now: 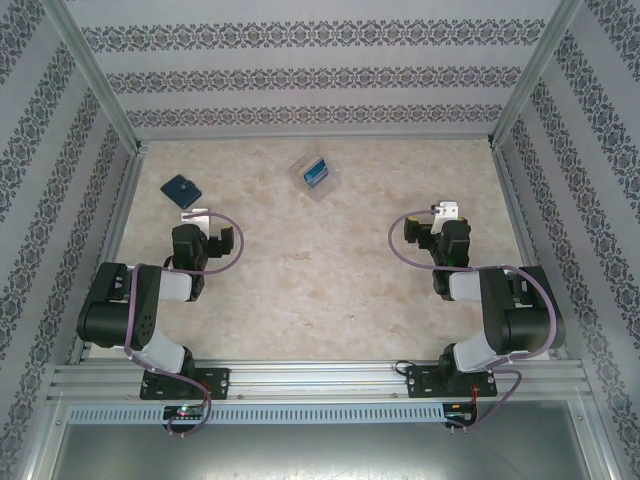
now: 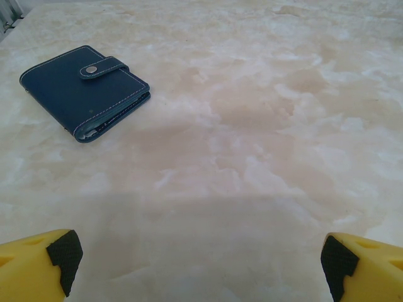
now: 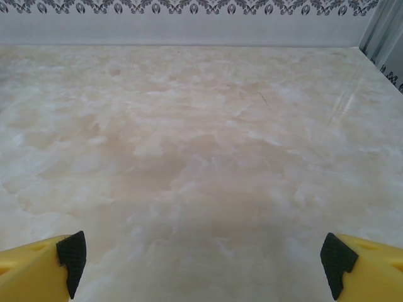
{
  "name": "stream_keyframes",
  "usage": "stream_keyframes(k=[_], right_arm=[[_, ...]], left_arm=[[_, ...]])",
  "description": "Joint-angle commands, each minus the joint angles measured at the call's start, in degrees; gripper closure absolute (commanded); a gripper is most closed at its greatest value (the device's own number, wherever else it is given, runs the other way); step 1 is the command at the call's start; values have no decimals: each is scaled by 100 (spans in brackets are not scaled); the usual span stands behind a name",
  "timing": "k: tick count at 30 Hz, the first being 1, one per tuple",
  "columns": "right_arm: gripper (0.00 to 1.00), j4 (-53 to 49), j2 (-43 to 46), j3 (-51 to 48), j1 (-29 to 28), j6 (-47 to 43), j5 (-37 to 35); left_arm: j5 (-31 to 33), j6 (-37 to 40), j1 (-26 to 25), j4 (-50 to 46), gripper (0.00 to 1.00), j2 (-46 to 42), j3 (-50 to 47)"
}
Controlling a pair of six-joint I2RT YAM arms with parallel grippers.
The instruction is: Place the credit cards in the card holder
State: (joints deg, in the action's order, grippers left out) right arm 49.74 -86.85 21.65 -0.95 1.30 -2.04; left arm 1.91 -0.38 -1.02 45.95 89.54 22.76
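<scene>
Patterned walls (image 1: 320, 70) enclose a marbled beige table (image 1: 320, 290). At 7 and 5 o'clock the left arm (image 1: 140, 300) and right arm (image 1: 500, 310) sit folded. Over bare table the left pincer (image 2: 201, 264) hangs with fingers wide apart, and the right pincer (image 3: 204, 261) is likewise spread and empty. Flat at 10 o'clock, ahead of the left pincer, lies the navy card holder (image 2: 82, 91), folded shut. At 12 o'clock a clear case (image 1: 315, 180) holds what looks like a blue credit card (image 1: 316, 171).

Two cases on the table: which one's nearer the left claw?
The navy card holder, snapped shut, ahead of the left claw; the transparent case holding a blue card lies farther right.
</scene>
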Motion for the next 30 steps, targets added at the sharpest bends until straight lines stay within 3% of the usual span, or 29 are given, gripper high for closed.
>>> stream_keyframes(k=[1, 16, 19, 22, 25, 28, 30], right_arm=[[2, 118, 23, 71, 16, 26, 84], [2, 119, 27, 67, 16, 30, 83], [2, 118, 28, 65, 16, 25, 88], [2, 118, 22, 67, 16, 26, 82], [2, 124, 28, 67, 16, 27, 86], [2, 124, 23, 64, 16, 24, 81], [2, 120, 28, 67, 16, 26, 85]], left_arm=[[-51, -32, 67, 149, 1, -27, 91], [-36, -23, 67, 162, 1, -41, 93], [59, -58, 67, -267, 1, -263, 213], [306, -222, 66, -1804, 1, -1070, 671], [1321, -1470, 75, -4115, 1, -1691, 1690], [2510, -3053, 96, -5907, 1, -1563, 2618], [2413, -3116, 223, -6467, 1, -1209, 3180]])
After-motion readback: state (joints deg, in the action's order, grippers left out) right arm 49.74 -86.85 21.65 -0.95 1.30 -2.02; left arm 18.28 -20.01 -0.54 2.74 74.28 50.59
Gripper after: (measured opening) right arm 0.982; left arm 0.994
